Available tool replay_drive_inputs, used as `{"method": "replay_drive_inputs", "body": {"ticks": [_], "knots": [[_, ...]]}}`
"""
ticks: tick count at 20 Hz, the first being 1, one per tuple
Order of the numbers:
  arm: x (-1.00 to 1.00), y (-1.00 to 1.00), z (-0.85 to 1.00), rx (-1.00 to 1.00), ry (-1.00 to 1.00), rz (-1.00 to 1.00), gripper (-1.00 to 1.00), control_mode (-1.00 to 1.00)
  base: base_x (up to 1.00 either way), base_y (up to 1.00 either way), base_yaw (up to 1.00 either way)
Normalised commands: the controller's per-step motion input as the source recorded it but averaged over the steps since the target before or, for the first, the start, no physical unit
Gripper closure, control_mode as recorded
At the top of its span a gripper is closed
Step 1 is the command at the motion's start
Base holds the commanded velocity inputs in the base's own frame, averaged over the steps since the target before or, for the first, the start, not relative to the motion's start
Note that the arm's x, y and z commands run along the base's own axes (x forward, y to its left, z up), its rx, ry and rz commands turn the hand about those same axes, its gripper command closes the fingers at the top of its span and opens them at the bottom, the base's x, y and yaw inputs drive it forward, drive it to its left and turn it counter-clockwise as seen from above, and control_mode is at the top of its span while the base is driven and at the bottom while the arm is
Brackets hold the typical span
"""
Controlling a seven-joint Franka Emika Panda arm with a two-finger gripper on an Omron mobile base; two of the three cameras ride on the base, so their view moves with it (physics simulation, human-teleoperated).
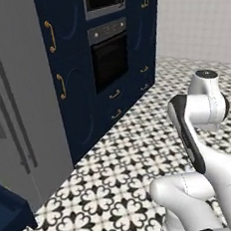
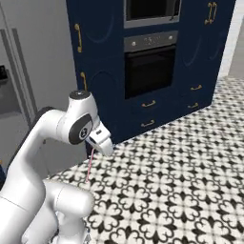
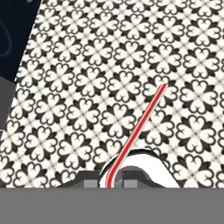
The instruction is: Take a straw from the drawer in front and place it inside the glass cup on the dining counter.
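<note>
While the gripper (image 3: pixel 109 183) hangs over the black-and-white patterned floor (image 3: pixel 87 87), its fingers are pinched tight on the straw (image 3: pixel 139 129), which slants away from the tips. No readable writing shows on the navy oven cabinet (image 2: pixel 147 71).

The gripper (image 3: pixel 110 180) is mostly cut off at the bottom of the hand view — just the finger tips (image 3: pixel 130 176) poke up, with the straw's (image 3: pixel 139 129) lower end disappearing between them. From the right base view the fingers show at the end of the white hand, but can't tell how tight they sit. The straw (image 2: pixel 89 167) there is a faint thin line — its top end vanishes at the hand
</note>
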Motion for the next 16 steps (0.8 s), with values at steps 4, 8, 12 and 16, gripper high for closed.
{"method": "replay_drive_inputs", "body": {"ticks": [4,8,12,16], "knots": [[0.00,0.00,0.00,0.00,0.00,0.00,1.00,1.00,0.36,-0.99,-0.44],[0.00,0.00,0.00,0.00,0.00,0.00,1.00,1.00,0.76,-0.88,-0.39],[0.00,0.00,0.00,0.00,0.00,0.00,1.00,1.00,0.99,-0.68,-0.37],[0.00,0.00,0.00,0.00,0.00,0.00,1.00,1.00,1.00,-0.52,-0.37]]}}
